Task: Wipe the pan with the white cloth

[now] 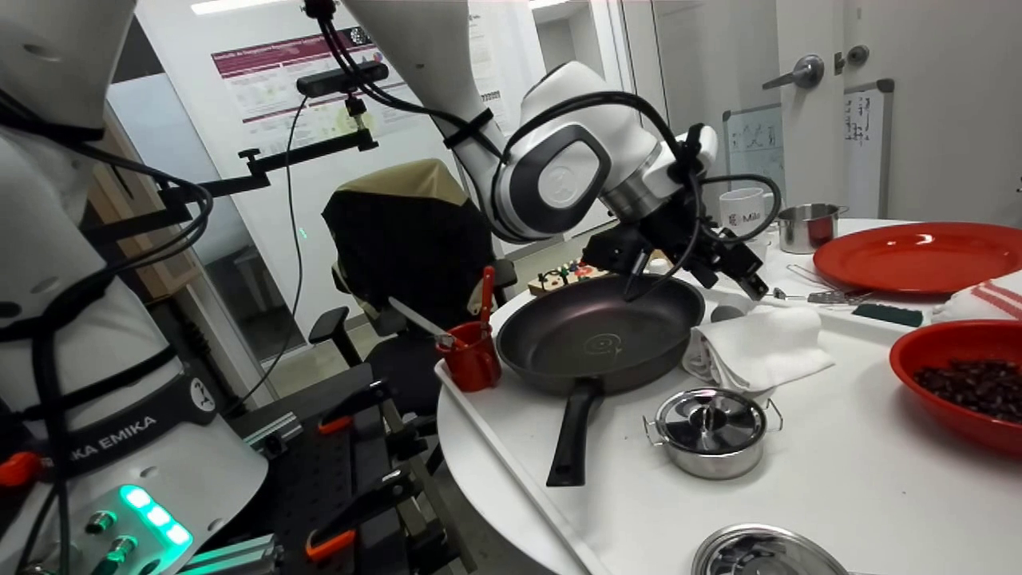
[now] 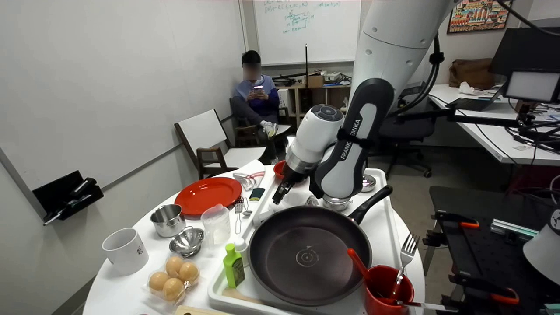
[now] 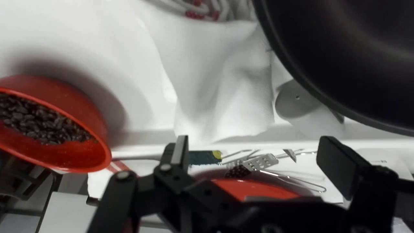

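The dark pan (image 1: 599, 327) sits on the white tray with its black handle pointing to the front in an exterior view; it also shows in an exterior view (image 2: 308, 258) and at the upper right of the wrist view (image 3: 355, 48). The white cloth (image 1: 762, 351) lies crumpled beside the pan's rim; in the wrist view the cloth (image 3: 213, 81) spreads at upper middle. In an exterior view it is partly hidden behind the pan. My gripper (image 3: 254, 147) is open with nothing between its fingers. In both exterior views it is above the table near the cloth and pan, apart from both.
A lidded steel pot (image 1: 711, 435) stands near the cloth. A grey-topped shaker (image 3: 294, 100) is beside the pan rim. A red bowl of dark beans (image 3: 48, 119), a red plate (image 2: 208, 194), a red cup with cutlery (image 2: 387, 291) and a green bottle (image 2: 234, 267) stand around.
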